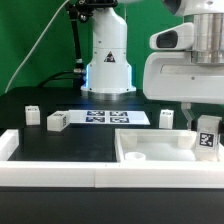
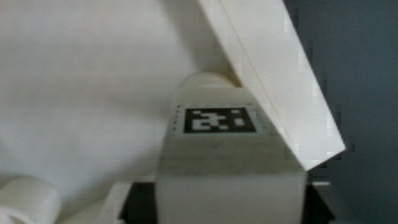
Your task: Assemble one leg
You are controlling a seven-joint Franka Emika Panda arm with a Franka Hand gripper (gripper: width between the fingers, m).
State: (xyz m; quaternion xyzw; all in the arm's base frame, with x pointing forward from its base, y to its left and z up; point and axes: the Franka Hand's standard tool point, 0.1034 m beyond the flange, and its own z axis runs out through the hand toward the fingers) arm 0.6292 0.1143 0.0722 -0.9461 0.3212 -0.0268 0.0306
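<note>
White leg [image 1: 207, 137] in pincer [image 1: 205, 122] over tray [image 1: 150, 152]

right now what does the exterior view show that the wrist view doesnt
Only the exterior view shows the marker board, three loose legs on the table, and the arm's base. Only the wrist view shows, close up, the rounded lower end of the held leg against the tray's raised rim. Both show the gripper shut on that tagged leg over the white tray.
</note>
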